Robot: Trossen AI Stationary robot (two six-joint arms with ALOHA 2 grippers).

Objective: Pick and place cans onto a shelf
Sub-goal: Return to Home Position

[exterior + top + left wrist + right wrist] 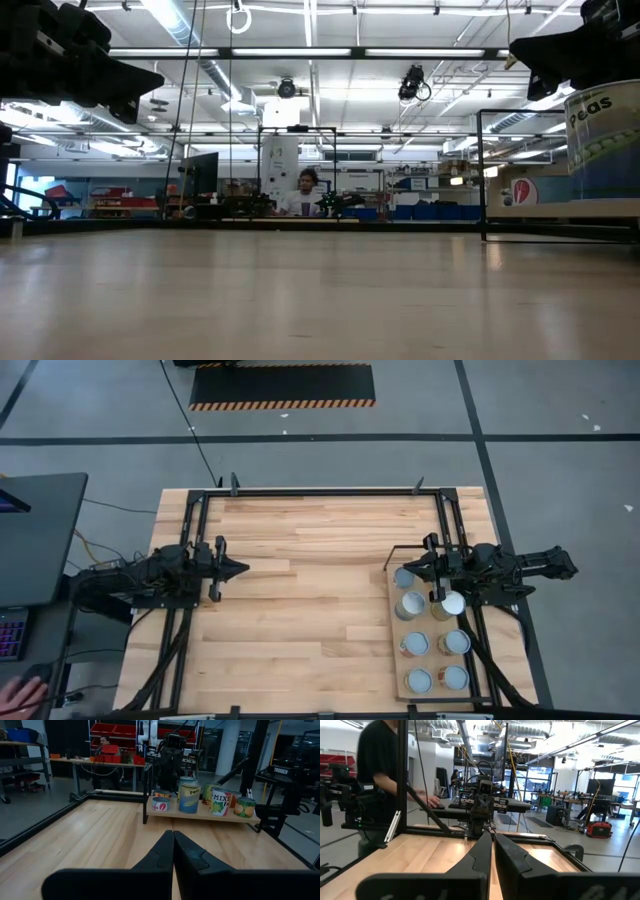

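Dark fingers (157, 857) meet edge to edge on the left gripper (240, 569): it is fully closed and grips nothing. It hangs over the left half of the big plank-striped wooden tabletop (310, 610), pointing toward the right side, with bare planks beneath and ahead of it. The right gripper (392, 567) faces it across the table, likewise pressed together and empty. In the high view its tip sits at the upper left corner of the shelf, and its arm crosses above that end.

The narrow pale plywood shelf (436, 660), edged by a thin black metal frame, lies along the table's right side. Seven small cylindrical cans (415, 644) with shiny silver round tops show on it, upright, in two rows. Whether another stands hidden under the arm cannot be told. In the low view a can marked Peas (602, 135) stands on the raised board at the right edge. In the right wrist view a person in a dark top (377, 765) stands beyond the table's left side.
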